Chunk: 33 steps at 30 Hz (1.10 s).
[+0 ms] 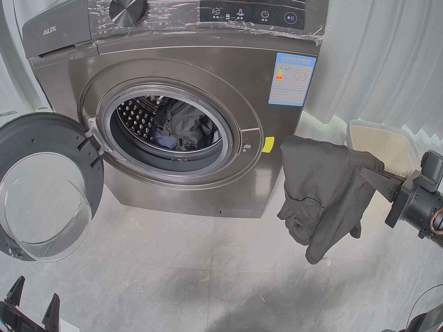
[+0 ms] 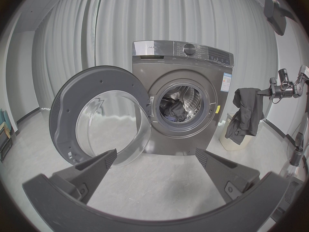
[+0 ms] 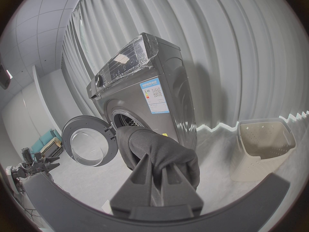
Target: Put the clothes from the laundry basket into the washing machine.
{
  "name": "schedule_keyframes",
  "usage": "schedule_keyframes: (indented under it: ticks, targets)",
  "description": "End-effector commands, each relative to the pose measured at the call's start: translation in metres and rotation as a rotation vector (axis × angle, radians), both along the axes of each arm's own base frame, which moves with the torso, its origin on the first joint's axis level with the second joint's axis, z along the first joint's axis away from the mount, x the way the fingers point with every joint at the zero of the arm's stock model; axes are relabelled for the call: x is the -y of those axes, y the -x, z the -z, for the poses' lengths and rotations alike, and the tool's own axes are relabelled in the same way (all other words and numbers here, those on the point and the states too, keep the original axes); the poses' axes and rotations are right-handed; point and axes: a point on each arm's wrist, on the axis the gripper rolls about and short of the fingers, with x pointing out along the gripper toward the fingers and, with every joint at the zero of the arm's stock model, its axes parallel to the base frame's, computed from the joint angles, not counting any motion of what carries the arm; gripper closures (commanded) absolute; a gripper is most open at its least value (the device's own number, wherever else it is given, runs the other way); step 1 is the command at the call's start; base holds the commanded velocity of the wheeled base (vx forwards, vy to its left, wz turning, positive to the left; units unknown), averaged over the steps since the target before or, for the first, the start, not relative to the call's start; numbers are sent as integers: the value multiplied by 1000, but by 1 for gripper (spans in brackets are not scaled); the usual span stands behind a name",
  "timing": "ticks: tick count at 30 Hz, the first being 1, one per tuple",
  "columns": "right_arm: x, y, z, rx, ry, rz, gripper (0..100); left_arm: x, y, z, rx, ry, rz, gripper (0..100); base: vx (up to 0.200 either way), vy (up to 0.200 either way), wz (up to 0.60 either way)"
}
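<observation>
- I see a pale pleated curtain [image 1: 383, 47] hanging down to the floor along the back.
- The floor [image 1: 184, 277] is grey marbled tile with thin joints.
- Overhead is a panelled ceiling [image 3: 35, 23]; a teal seat [image 3: 48, 138] stands far off by a white wall [image 3: 54, 97].

The setting is a staged test room or demonstration lab rather than a lived-in home. A freestanding washing machine [image 1: 184, 65] stands directly on a grey tiled floor [image 1: 184, 263]. White pleated curtains [image 2: 145, 16] run from floor to ceiling behind and beside it. The ceiling [image 3: 32, 23] is a grid of square panels. Protective film [image 1: 207, 5] covers the control panel, and an energy label [image 1: 291, 79] is stuck to the front. A cream laundry basket [image 3: 264, 145] stands beside the machine. A teal sofa-like seat [image 3: 48, 137] occupies a far corner.
</observation>
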Motion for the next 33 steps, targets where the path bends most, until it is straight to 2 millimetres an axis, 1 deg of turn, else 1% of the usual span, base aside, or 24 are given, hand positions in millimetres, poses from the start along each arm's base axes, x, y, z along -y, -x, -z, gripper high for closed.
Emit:
schedule_keyframes:
  ticks: [1, 2, 23, 32, 33]
  targets:
    - [0, 0, 0, -2, 1, 1, 100, 0, 0, 4, 1, 0, 0, 0, 0, 0, 0]
    - [0, 0, 0, -2, 1, 1, 100, 0, 0, 5, 0, 0, 1, 0, 0, 0, 0]
    - [0, 0, 1, -3, 2, -2, 100, 0, 0, 5, 0, 0, 1, 0, 0, 200, 0]
    - [-1, -1, 3, -12, 8, -2, 100, 0, 0, 5, 0, 0, 0, 0, 0, 0, 0]
    - [-1, -1, 3, -10, 7, -4, 100, 0, 0, 4, 1, 0, 0, 0, 200, 0, 0]
